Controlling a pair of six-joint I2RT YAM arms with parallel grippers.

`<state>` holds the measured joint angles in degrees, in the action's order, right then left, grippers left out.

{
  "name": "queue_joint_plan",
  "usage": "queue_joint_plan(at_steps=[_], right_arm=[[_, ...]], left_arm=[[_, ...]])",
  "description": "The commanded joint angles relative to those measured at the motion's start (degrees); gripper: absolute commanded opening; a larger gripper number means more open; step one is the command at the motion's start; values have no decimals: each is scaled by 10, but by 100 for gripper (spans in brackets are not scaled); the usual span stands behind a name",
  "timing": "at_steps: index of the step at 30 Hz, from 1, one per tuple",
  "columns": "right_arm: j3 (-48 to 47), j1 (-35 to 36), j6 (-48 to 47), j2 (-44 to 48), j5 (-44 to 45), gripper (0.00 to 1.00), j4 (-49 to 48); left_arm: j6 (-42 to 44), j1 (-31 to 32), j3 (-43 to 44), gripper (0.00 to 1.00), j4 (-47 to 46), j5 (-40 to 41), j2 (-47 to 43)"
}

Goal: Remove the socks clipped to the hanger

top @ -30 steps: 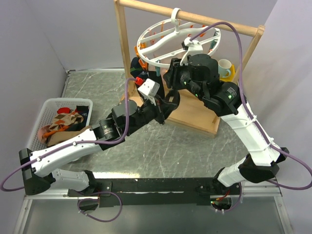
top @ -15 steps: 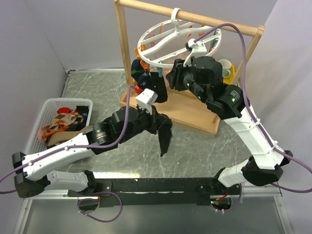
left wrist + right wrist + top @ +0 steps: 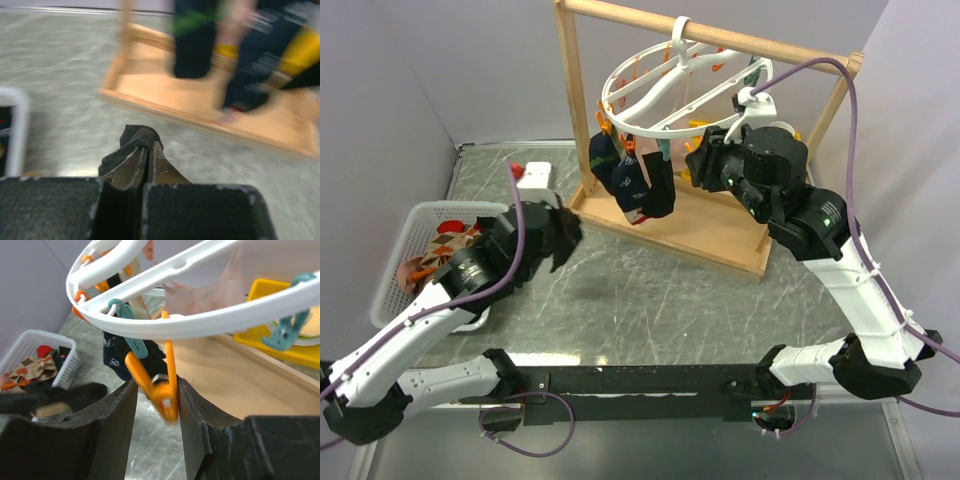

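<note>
The left gripper [image 3: 145,150] left of centre pinches a black sock [image 3: 131,145] tight — the right gripper [image 3: 156,395] stands parted around an orange clip [image 3: 159,385] under the hanger [image 3: 200,320].

- Even, soft indoor light; top view sharp, faint shadows on the table [image 3: 650,300].
- Left wrist view motion-smeared in the background.
- Right wrist view: near fingers soft, slight blur.

The top view looks down from behind the arm bases over the whole table [image 3: 650,300]. The left wrist camera sits low, close over its fingers, facing the frame [image 3: 210,115]. The right wrist camera looks up close beneath the hanger [image 3: 200,315]. All three views share the frame's base.
</note>
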<state>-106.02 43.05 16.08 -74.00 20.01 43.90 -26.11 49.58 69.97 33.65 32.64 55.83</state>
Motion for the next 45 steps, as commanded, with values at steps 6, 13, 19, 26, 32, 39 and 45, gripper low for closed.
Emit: queue_joint_plan(at_steps=[6, 13, 19, 26, 32, 39, 45], right_arm=[[37, -31, -13, 62, 25, 47, 7], [72, -60, -18, 95, 24, 48, 7], [105, -105, -25, 122, 2, 48, 5], [124, -131, -26, 135, -39, 71, -1], [137, -137, -25, 139, -60, 76, -9], [169, -138, -20, 162, -109, 76, -48], [167, -138, -37, 163, -115, 82, -48]], left_arm=[[25, -165, 9, 1, 51, 72, -63], [6, -264, 1, 1, 48, 24, -52], [-6, -320, -9, 1, 27, 1, -49], [38, -379, 49, 1, 39, 71, -36], [105, -392, 70, 1, 15, 189, -34], [74, -395, 71, 82, 27, 48, 3], [26, -395, 66, 96, -7, -123, -18]])
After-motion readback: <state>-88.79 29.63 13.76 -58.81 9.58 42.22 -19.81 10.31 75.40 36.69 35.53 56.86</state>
